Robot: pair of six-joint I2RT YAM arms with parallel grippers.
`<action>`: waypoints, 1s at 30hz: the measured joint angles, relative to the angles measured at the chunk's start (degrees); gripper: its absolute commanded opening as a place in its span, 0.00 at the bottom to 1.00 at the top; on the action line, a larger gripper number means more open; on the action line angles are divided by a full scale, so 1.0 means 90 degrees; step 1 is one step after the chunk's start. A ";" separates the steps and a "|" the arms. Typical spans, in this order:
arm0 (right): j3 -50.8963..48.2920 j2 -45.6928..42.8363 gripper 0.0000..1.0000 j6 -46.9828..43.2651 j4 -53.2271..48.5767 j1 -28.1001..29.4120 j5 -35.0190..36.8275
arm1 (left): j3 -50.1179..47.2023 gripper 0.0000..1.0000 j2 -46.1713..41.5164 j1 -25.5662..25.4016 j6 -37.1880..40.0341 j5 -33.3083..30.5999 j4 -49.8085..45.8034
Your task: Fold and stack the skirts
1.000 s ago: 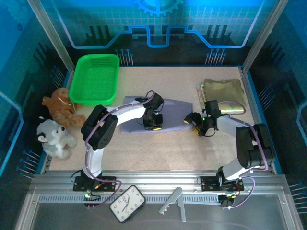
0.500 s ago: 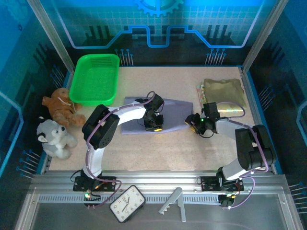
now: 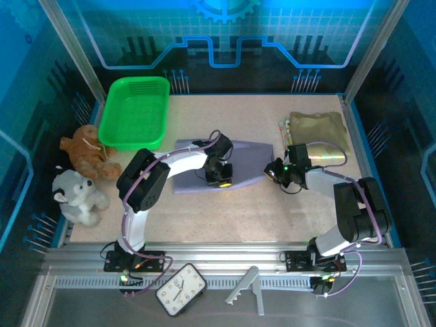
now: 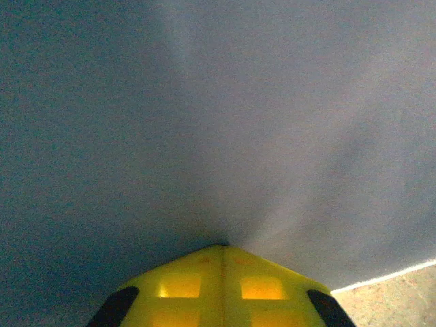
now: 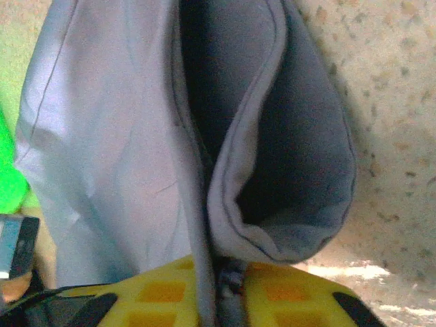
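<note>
The grey-lavender skirt (image 3: 248, 155) lies spread across the middle of the table (image 3: 225, 211). My left gripper (image 3: 219, 178) rests on its near edge with the yellow jaws together, and grey cloth (image 4: 218, 122) gathers in creases at the tips (image 4: 223, 248). My right gripper (image 3: 272, 172) is at the skirt's right end. Its jaws (image 5: 221, 267) are shut on a fold of the grey cloth (image 5: 116, 136), which bulges open as a pocket (image 5: 300, 170) just ahead of them. At the back right lies the olive-khaki skirt (image 3: 317, 125), with a patchwork edge (image 3: 284, 129) beside it and a narrow light strip of cloth in front of it.
A green plastic basket (image 3: 133, 112) stands at the back left. A brown plush toy (image 3: 85, 153) and a white one (image 3: 78, 196) sit along the left edge. On the metal ledge by the arm bases lie a clock (image 3: 180, 289) and a grey tool (image 3: 245, 289).
My right gripper slid a little left and back onto the skirt's right end and closed on the cloth. The left gripper stayed shut in place.
</note>
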 measured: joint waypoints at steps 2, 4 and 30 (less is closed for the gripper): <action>0.0000 -0.0002 0.00 -0.0141 -0.0046 0.0002 0.0134 | -0.0117 0.39 -0.0114 0.0041 -0.0032 0.0204 0.0090; 0.0007 -0.0024 0.00 -0.0342 -0.0177 0.0012 0.0323 | -0.0306 0.47 -0.0420 0.0134 -0.0049 0.0265 0.0121; 0.4138 0.1161 0.00 -0.6686 -0.2837 0.3796 0.3215 | -0.1549 0.00 -0.1105 0.2514 0.0437 -0.0593 0.0542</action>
